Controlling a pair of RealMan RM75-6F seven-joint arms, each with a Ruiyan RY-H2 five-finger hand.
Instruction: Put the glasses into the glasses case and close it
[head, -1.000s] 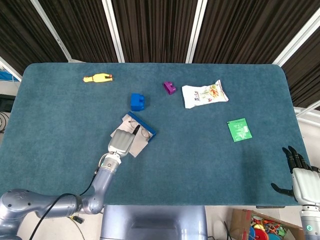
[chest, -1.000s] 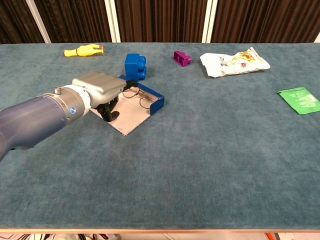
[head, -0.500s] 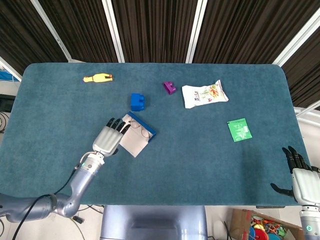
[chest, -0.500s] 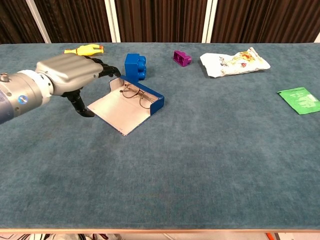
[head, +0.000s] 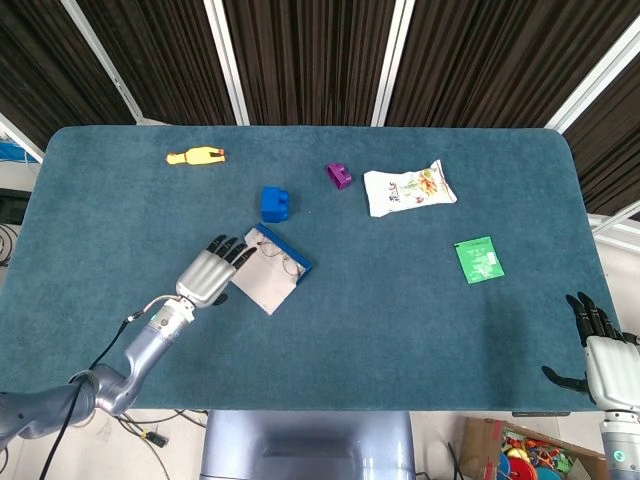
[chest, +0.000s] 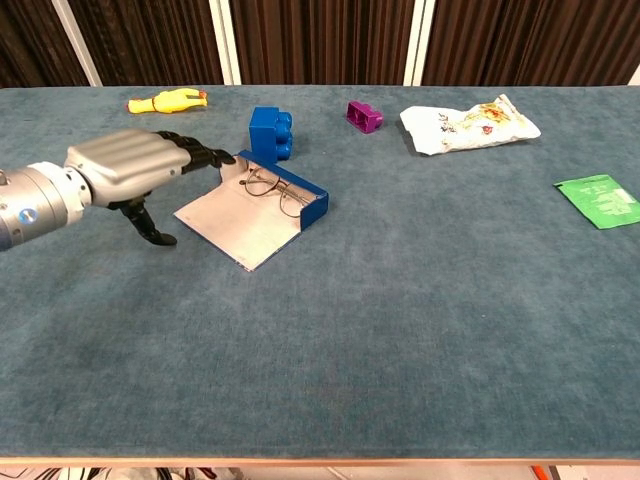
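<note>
We see the glasses (chest: 272, 190) already lying inside the open case (chest: 262, 208), tucked against its blue back wall, with the pale lid flap spread flat on the table (chest: 400, 330) toward the robot. The left hand (chest: 128, 170) hovers just beside the flap's left edge, fingers apart and holding nothing; its fingertips (head: 232, 248) reach toward the case's far corner. What remains, we judge, is the closing. To do it well, we would slip the fingers under the flap's free edge from the left, lift it in an arc over the frames, and press down only once the lid sits square on the blue wall — a temple arm sticking up could catch and bend. The case is light and may slide on the cloth, so a slow fold matters. The right hand (head: 600, 352) hovers well apart at the table's near right corner, fingers spread and empty — partly cut off by the head view's edge, absent from the chest view. Whether the temples are folded, and what clasp the lid has, we cannot make out.
</note>
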